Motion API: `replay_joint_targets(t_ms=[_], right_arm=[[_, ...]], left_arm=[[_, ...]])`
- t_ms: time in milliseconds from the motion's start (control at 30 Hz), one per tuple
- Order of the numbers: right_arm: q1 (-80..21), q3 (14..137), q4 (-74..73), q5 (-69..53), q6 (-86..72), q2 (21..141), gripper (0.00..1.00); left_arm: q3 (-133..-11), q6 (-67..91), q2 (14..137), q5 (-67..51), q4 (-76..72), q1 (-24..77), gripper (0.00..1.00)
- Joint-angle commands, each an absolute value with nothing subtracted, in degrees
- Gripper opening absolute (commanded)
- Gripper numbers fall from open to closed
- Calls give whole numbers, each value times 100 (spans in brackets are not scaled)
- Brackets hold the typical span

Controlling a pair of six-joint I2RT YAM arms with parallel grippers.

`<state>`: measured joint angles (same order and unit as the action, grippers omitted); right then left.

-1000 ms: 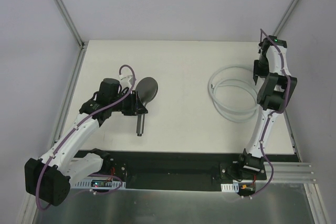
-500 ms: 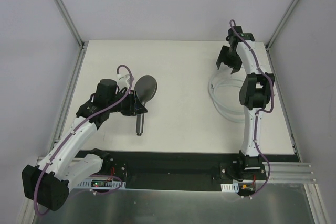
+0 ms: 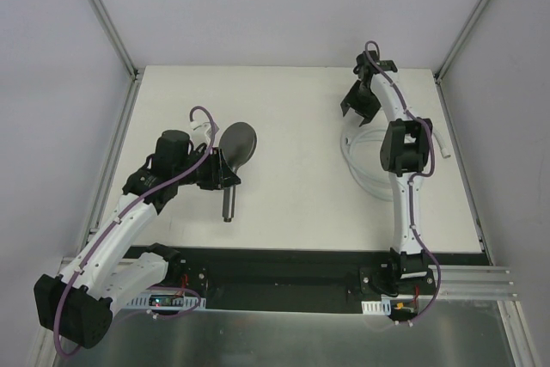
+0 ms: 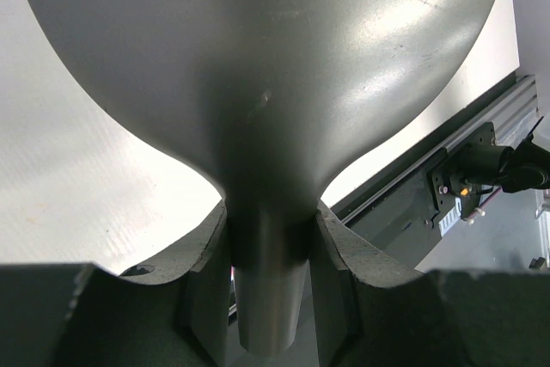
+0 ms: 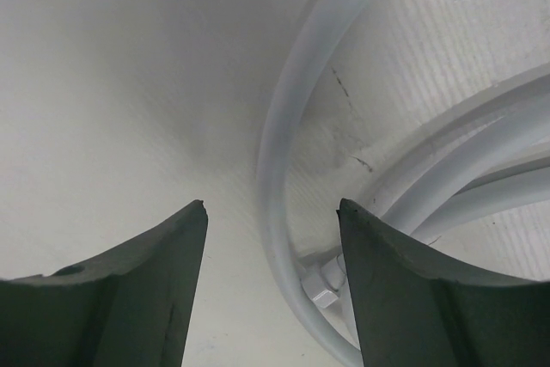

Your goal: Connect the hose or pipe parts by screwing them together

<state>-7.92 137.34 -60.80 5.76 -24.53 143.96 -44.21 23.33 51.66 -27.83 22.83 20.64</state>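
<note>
The dark grey shower head [image 3: 238, 142] is held in the air over the left half of the table, its straight handle pointing toward the near edge. My left gripper [image 3: 220, 174] is shut on the handle just below the head. In the left wrist view the head's rounded back [image 4: 258, 66] fills the frame, and the left gripper [image 4: 268, 251] has both fingers pressed on the handle. The pale coiled hose [image 3: 359, 174] lies at the right. My right gripper [image 3: 355, 116] hovers open over the coil's far left edge. In the right wrist view one hose loop [image 5: 277, 161] runs between the right gripper's [image 5: 272, 212] spread fingers, with a small end fitting [image 5: 323, 287] beside it.
The white table [image 3: 292, 100] is bounded by metal frame posts at its far corners and grey walls on both sides. A black base strip [image 3: 284, 272] with the arm mounts runs along the near edge. The right arm's elbow [image 3: 404, 148] stands over the coil.
The right arm has swung left from the table's right edge to the coil's far left side, and its jaws have widened. The left arm has shifted only slightly, still holding the shower head.
</note>
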Motion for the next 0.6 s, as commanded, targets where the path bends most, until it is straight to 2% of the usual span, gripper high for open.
replay_joint_targets(t_ms=[0,167,300,400,433,533,567], right_arm=[[-984,13975,-6328,650,-2716,14475,65],[-1081,13940,-6407,651,-2585,14660,62],[-1169,13939,-6372,493,-2304,14809,55],[-1353,14053,-6100,264,-1490,14862,42],[-1414,14106,-5978,211,-1250,14880,28],[-1757,14352,-5775,184,-47,14792,7],[-1949,14361,-5714,54,287,14731,4]], left_arm=[[-4500,2268,4992,-2751,1898,2092,0],[-4491,2268,4931,-2698,1898,2109,0],[-4491,2294,4904,-2646,1898,2118,0],[-4482,2312,4878,-2602,1898,2118,0],[-4474,2312,4852,-2549,1907,2118,0],[-4500,2320,4790,-2260,1994,2109,0],[-4509,2312,4773,-2163,2030,2109,0]])
